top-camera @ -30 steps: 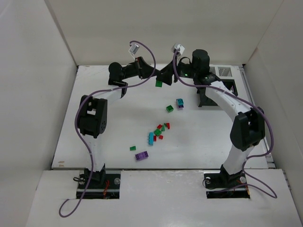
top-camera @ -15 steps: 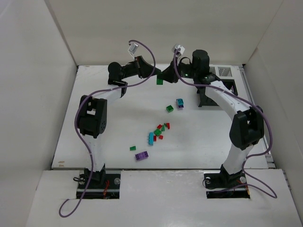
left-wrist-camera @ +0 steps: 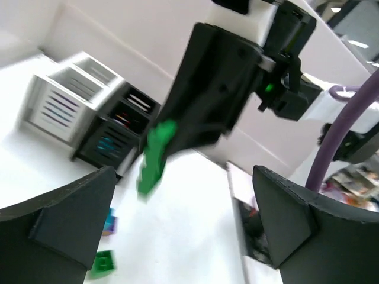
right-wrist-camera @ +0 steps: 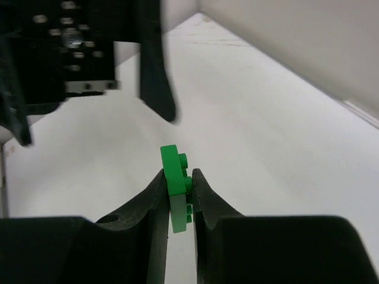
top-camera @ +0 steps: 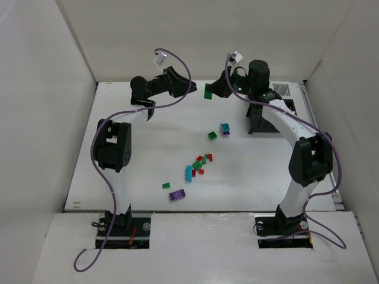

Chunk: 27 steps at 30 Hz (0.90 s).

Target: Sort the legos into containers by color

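A flat green lego (right-wrist-camera: 176,177) stands on edge between my right gripper's (right-wrist-camera: 177,190) fingers, which are shut on it above the far middle of the table. In the top view the same green lego (top-camera: 208,92) hangs at the right gripper (top-camera: 213,90). My left gripper (top-camera: 186,84) is open a short way to its left, holding nothing. In the left wrist view, the left gripper (left-wrist-camera: 183,219) faces that lego (left-wrist-camera: 153,157). The containers (left-wrist-camera: 71,103), white and black slatted bins, stand behind it, at the far right in the top view (top-camera: 282,90).
Loose legos lie mid-table: a green one (top-camera: 211,135), a teal-and-purple pair (top-camera: 225,128), a red, green and teal cluster (top-camera: 198,164), a small green one (top-camera: 166,185) and a purple one (top-camera: 176,194). White walls enclose the table.
The left gripper opened, let go of the green lego and drew back left. The right gripper shut on that lego and carried it slightly right and up.
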### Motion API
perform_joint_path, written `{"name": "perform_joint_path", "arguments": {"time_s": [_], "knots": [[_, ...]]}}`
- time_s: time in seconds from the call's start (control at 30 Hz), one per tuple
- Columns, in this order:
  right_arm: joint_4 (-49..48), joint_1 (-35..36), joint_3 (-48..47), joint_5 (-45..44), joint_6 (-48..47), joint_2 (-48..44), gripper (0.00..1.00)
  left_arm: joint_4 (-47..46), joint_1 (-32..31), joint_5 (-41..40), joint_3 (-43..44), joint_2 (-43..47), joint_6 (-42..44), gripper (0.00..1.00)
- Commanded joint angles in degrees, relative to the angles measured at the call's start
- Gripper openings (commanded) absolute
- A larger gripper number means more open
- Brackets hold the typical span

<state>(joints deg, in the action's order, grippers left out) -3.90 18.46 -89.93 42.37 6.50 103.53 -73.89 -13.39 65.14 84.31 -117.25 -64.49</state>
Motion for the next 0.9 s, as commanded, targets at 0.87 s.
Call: {"name": "perform_joint_path", "arguments": {"time_s": [0.87], "knots": [[12.7,-19.2,-18.0,-40.9,4.9,12.3,0.08,52.5,3.6,-62.9,11.1,8.6,55.0,1.0]]}}
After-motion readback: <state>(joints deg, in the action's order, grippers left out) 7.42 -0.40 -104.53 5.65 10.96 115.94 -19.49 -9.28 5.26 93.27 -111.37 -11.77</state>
